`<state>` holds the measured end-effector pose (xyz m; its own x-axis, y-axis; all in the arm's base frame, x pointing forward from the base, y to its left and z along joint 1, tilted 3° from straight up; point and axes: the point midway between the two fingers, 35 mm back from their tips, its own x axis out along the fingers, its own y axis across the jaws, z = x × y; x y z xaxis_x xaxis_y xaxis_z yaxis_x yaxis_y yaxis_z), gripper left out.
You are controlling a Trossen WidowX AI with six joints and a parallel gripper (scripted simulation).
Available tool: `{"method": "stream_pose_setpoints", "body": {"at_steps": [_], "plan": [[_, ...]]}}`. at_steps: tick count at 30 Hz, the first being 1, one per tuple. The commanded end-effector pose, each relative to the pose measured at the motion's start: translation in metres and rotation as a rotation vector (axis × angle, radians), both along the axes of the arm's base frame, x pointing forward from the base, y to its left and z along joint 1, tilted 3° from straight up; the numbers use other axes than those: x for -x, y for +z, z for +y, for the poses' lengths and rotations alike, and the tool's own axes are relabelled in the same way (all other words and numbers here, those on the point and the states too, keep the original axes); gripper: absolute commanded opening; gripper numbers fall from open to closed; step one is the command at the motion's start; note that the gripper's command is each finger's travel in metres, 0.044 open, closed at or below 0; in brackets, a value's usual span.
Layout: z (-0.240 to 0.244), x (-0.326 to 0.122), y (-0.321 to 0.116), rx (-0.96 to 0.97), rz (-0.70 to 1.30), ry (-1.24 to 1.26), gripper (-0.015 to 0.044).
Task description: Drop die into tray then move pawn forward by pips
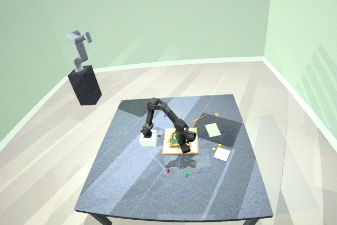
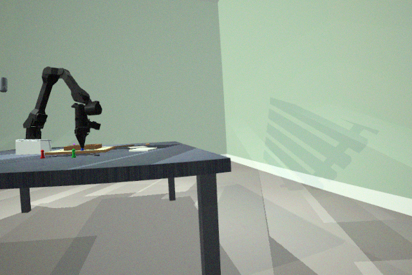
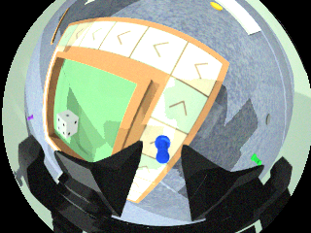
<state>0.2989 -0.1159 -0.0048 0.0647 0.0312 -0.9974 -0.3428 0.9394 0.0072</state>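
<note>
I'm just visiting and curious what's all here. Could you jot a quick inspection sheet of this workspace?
Surface: grey-blue table, patchy light and shadow.
Job's things: board with arrow squares; white die lying in the green tray; blue pawn standing on a board square.
Clutter: red pawn, green pawn, two yellow discs, paper sheets, wooden stick.
End effector: open, fingers either side of the blue pawn, holding nothing.
Cables: nothing seen.
Surroundings: green walls, a grey arm on a dark pedestal.
</note>
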Motion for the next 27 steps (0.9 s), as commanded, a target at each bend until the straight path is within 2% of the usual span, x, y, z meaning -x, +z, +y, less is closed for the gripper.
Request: {"method": "stream_pose_setpoints", "body": {"at_steps": [1,4,7,12,18,24,25,27], "plan": [[-0.001,0.0,0.011,0.0,0.002,-0.001,0.0289],[-0.002,0.002,0.047,-0.002,0.011,-0.002,0.0368],[-0.002,0.002,0.05,-0.002,0.011,-0.002,0.044],[0.012,0.011,0.062,-0.005,0.013,-0.036,0.044],[0.064,0.061,0.103,-0.017,0.021,-0.177,0.044],[0.102,0.121,0.125,-0.028,0.03,-0.318,0.044],[0.087,0.089,0.12,-0.028,0.012,-0.252,0.044],[0.087,0.089,0.12,-0.028,0.012,-0.252,0.044]]}}
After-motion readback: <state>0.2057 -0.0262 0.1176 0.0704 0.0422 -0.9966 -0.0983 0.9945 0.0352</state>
